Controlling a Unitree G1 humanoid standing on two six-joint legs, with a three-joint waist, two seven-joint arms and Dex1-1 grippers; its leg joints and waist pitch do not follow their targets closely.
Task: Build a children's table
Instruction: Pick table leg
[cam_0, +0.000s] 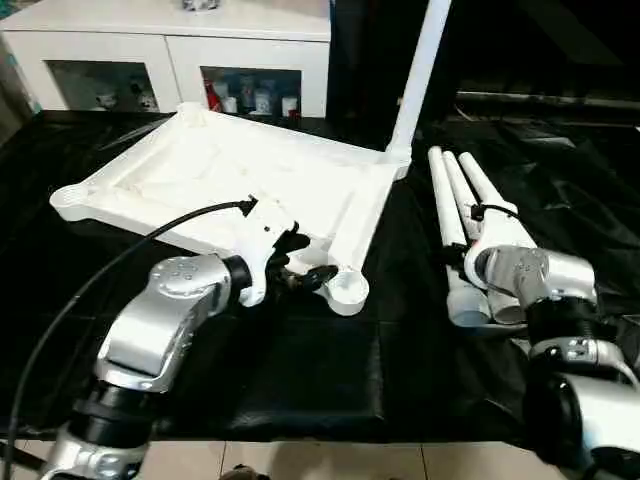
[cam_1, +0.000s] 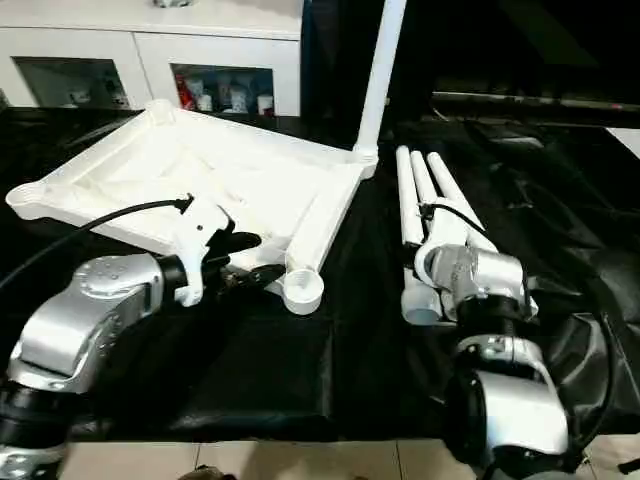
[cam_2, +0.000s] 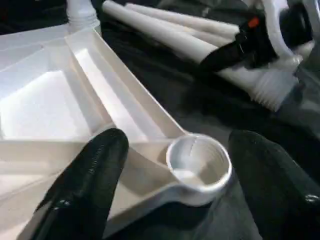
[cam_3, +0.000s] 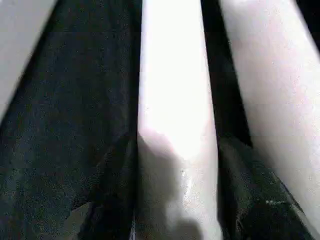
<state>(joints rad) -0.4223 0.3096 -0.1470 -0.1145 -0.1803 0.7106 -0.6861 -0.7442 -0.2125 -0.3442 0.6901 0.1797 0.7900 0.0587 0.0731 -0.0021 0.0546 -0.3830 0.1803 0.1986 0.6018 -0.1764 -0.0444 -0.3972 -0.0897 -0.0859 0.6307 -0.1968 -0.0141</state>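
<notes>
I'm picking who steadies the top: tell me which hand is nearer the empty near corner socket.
Left. The left hand has its fingers either side of the empty corner socket. The right hand is off to the socket's right, down on the loose legs.

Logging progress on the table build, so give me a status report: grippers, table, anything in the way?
Left gripper open, straddling near corner socket. Right gripper over loose legs, fingers closed on one. Tabletop upside down, one leg standing in far socket. Nothing in the way.

Looks like a robot test room or lab set up indoors: worktop (cam_0: 300, 370) draped in black sheeting, white glass-door cabinet (cam_0: 170, 45) behind with small toys and figures on its shelves, pale tiled floor (cam_0: 330, 462) below the edge.
</notes>
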